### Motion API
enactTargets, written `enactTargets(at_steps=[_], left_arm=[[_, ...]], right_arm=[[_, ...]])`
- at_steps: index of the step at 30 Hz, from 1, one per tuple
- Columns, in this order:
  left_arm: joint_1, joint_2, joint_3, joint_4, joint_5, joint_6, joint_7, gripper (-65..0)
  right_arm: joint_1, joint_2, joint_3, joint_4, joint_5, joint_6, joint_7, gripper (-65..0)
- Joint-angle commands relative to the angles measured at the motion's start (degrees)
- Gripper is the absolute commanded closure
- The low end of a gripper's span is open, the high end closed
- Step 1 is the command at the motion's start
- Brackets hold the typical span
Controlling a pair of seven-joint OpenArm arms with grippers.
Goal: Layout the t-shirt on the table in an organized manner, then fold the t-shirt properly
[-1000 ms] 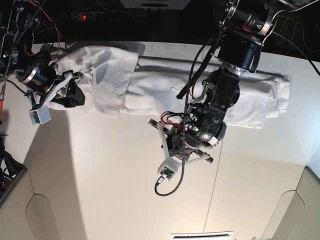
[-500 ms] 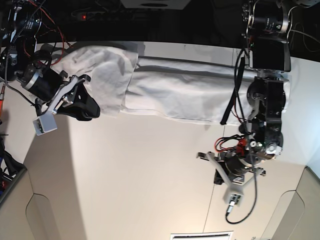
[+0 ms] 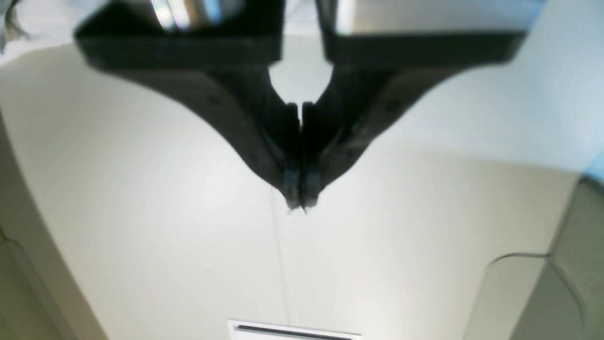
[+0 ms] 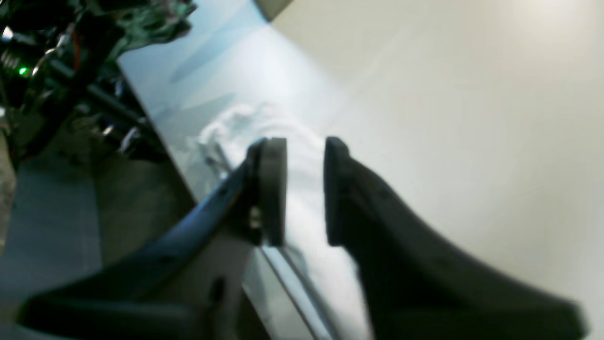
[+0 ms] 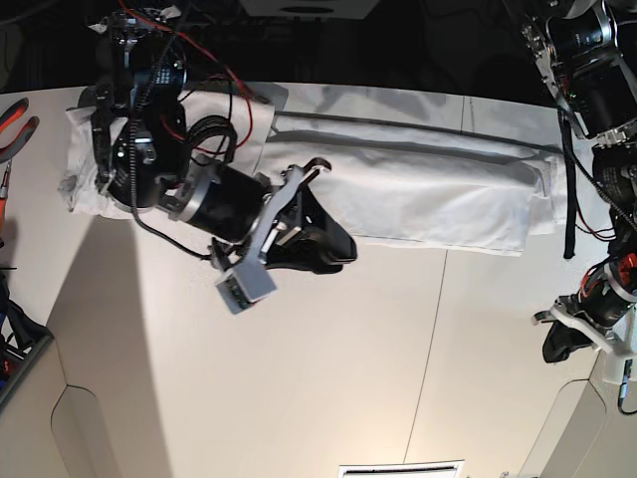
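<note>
The white t-shirt (image 5: 418,189) lies as a long, wrinkled band along the far side of the table (image 5: 299,378). My right gripper (image 5: 341,249) hovers at the band's near edge, left of its middle. In the right wrist view, the right gripper (image 4: 304,189) stands open with a narrow gap, and blurred t-shirt (image 4: 245,118) cloth shows beyond it. I cannot tell whether it touches the cloth. My left gripper (image 5: 564,347) is by the table's right edge, away from the shirt. In the left wrist view, the left gripper (image 3: 297,198) is shut on nothing above bare table (image 3: 141,212).
A thin dark seam (image 5: 428,339) runs across the tabletop. Red-handled pliers (image 5: 15,119) lie at the far left. Grey recessed panels (image 5: 80,428) sit at the near corners, and a white slotted vent (image 5: 403,468) at the front edge. Cables hang behind the far edge.
The right arm swung from the shirt's left end toward its middle and its jaws narrowed. The left arm withdrew to the table's right edge. The shirt's left end now lies in view.
</note>
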Motion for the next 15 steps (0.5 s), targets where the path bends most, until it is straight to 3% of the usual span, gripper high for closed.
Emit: enactTargets(at_steps=[1,2,9,15], left_arm=[[-0.2,-1.6,-1.03,1.03,-1.88,-1.44,-0.74,0.0],[0.7,-2.27,-1.92,1.03,-2.6,-2.03,-0.61,0.0],[6.84,-4.11,-8.02,1.03,-3.45,-6.93,-0.57,0.0],[10.58,-4.11,-13.53,1.03,-3.45,-7.04,-0.7,0.0]], right_arm=[[0.87,-0.57,-1.33,0.9,-0.42,0.2,2.21,-5.8],[0.87,-1.07,-2.84,0.85,-1.81,0.2,2.23,0.0],[1.01,-2.27,-12.13,-2.16,-11.45,-0.33,8.11,0.0],[3.67,-2.29,-17.57,-13.6,-13.77,-1.07,9.27,0.0]])
